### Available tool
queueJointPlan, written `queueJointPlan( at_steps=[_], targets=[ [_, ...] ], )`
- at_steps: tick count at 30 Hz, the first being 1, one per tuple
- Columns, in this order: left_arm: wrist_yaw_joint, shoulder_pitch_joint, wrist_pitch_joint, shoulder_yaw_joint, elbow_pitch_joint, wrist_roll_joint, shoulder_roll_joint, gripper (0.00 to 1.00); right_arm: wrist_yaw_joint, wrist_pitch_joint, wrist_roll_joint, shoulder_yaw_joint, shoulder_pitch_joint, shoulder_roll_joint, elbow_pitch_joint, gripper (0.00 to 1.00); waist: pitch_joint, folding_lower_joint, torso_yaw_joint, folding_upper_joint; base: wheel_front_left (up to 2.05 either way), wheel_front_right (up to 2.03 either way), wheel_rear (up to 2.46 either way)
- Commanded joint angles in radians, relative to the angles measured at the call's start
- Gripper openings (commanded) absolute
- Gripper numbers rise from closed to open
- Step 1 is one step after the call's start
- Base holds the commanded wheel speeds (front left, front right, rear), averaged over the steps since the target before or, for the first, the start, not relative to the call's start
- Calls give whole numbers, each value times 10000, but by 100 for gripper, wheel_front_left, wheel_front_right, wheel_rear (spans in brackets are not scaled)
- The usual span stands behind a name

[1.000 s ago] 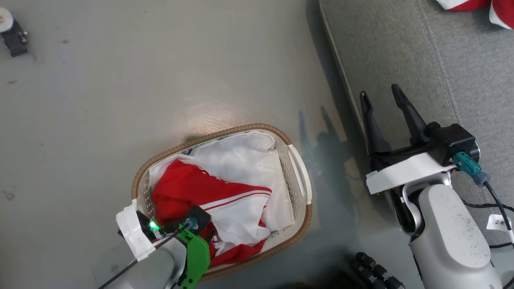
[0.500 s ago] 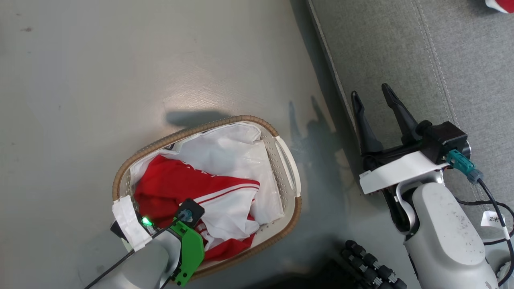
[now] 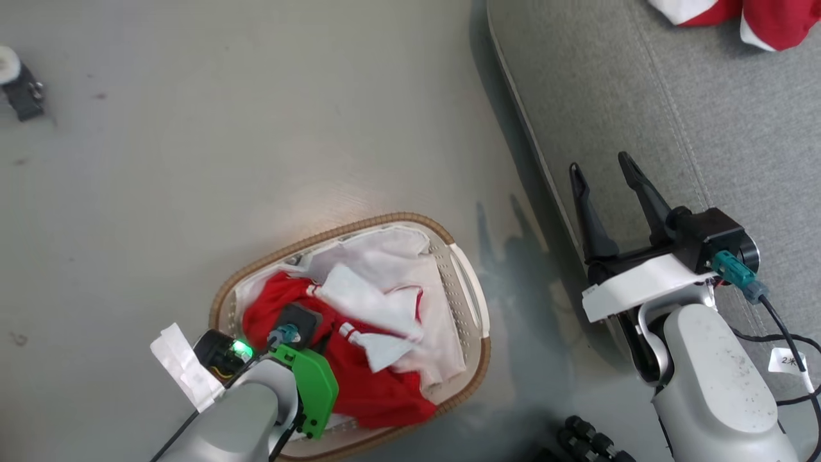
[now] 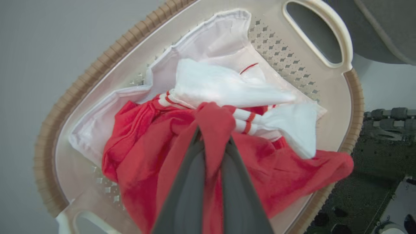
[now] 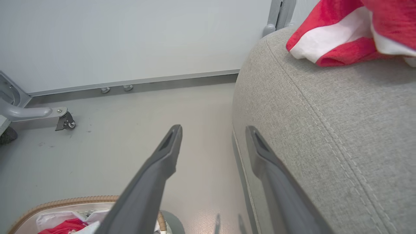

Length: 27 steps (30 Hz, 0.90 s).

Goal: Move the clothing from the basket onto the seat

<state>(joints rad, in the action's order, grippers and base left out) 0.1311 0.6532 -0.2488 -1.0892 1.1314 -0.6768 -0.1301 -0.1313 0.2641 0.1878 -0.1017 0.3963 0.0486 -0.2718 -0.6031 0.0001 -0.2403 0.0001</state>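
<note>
The oval white basket [image 3: 471,301] with its brown woven rim [image 4: 107,58] stands on the floor. Red clothing [image 3: 372,391] with white panels lies bunched inside it on a white liner cloth [image 4: 224,35]. My left gripper [image 4: 213,139] reaches down into the basket and is shut on a fold of the red clothing [image 4: 214,123], which is pulled up between the two fingers. My right gripper [image 3: 600,170] hangs open and empty over the left edge of the grey seat [image 3: 641,83]. Another red and white garment [image 5: 344,35] lies on the seat [image 5: 325,123].
A grey metal leg with a small castor [image 5: 65,122] stands by the far wall. A dark castor [image 3: 22,96] sits on the floor at the upper left. Black ribbed parts [image 3: 590,443] lie near the basket's lower right.
My left gripper has closed on the red clothing and gathered it up; the white panels have bunched toward the basket's middle. The head camera has shifted; the right gripper stays open.
</note>
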Motion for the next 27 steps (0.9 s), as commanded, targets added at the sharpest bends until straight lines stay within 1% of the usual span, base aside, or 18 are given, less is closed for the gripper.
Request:
queueJointPlan(
  at_steps=[1, 4, 6, 11, 15, 21, 24, 27],
  targets=[
    [-12, -198, -102, 124, -151, -86, 52, 0, 10, 6, -124, 76, -196, 35, -54, 100, 711, -1, 368, -1, 0, 0, 0],
    [-13, -285, -176, 383, -544, -161, -6, 0, 10, 6, -295, 170, -374, 35, -152, 100, 1274, -1, 560, -1, 0, 0, 0],
    [-118, -304, -169, 713, -1231, -28, -106, 0, 10, 6, -412, 238, -506, 35, -210, 100, 1677, -1, 705, -1, 0, 0, 0],
    [-425, -954, -165, 1674, -3247, 624, -659, 0, 10, 5, -656, 315, -935, 35, -386, 100, 2747, -1, 991, -1, 0, 0, 0],
    [-542, -1494, -166, 2399, -4680, 1242, -1027, 0, 10, 5, -799, 374, -1296, 36, -517, 100, 3567, -1, 1163, -1, 0, 0, 0],
    [-510, -1984, -169, 3067, -6138, 2061, -1469, 0, 10, 5, -955, 415, -1821, 36, -707, 100, 4651, -1, 1380, -1, 0, 0, 0],
    [-442, -1960, -169, 3155, -6531, 2339, -1684, 0, 10, 5, -998, 365, -2001, 36, -768, 100, 5089, -1, 1462, -1, 0, 0, 0],
    [-343, -1606, -169, 3109, -6792, 2536, -1862, 0, 10, 5, -1018, 305, -2131, 36, -803, 100, 5502, -1, 1559, -1, 0, 0, 0]
  ],
)
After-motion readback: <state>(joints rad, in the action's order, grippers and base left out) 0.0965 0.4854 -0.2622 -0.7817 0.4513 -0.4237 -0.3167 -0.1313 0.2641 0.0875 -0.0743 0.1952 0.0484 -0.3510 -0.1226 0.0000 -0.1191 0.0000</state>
